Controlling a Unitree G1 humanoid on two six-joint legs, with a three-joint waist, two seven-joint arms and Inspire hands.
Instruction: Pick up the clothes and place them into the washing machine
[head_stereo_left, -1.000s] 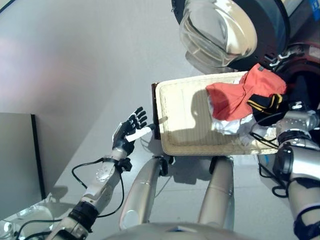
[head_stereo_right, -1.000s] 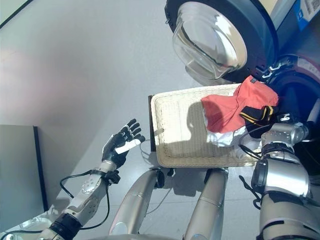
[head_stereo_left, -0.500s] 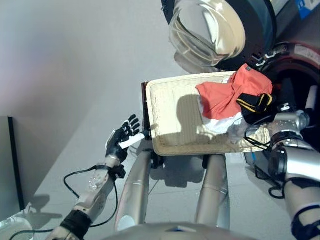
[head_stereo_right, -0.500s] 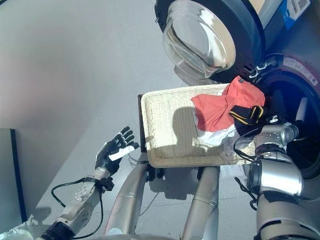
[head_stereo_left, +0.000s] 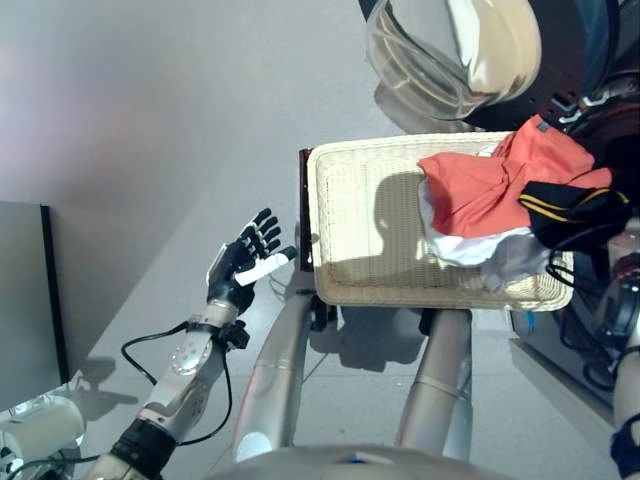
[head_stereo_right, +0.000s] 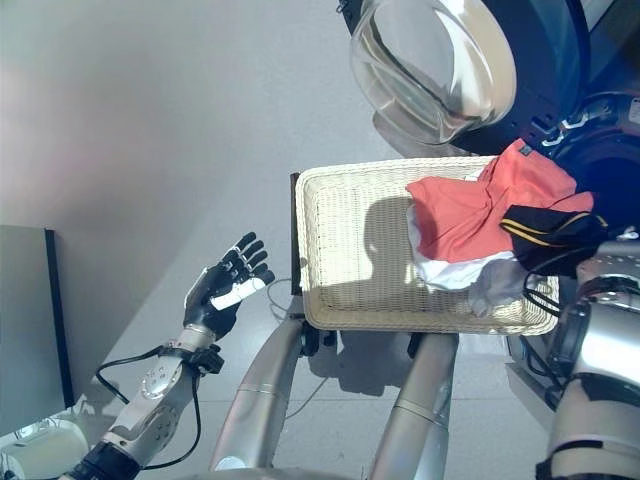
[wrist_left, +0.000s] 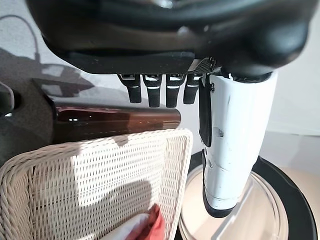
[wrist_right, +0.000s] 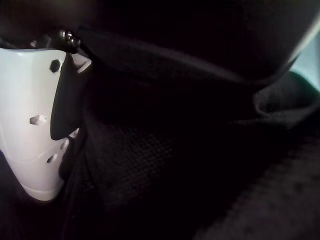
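A wicker basket (head_stereo_left: 360, 220) stands in front of me. At its right end lie an orange-red garment (head_stereo_left: 480, 190) and a white garment (head_stereo_left: 460, 245). A black garment with a yellow stripe (head_stereo_left: 575, 208) hangs over the basket's right rim toward the washing machine's dark drum opening (head_stereo_right: 605, 140). The round glass door (head_stereo_left: 455, 50) stands open above the basket. My right hand (wrist_right: 35, 110) is buried in the black cloth, with the thumb pressed against it. My left hand (head_stereo_left: 245, 262) is held up open, left of the basket, and holds nothing.
A dark brown bar (head_stereo_left: 303, 210) runs along the basket's left rim, close to my left hand. A grey panel (head_stereo_left: 20, 300) stands at the far left. Grey floor lies between the panel and the basket.
The camera has shifted. Relative to the basket, my right wrist and the black garment have moved right, toward the drum. The left hand stays raised and open.
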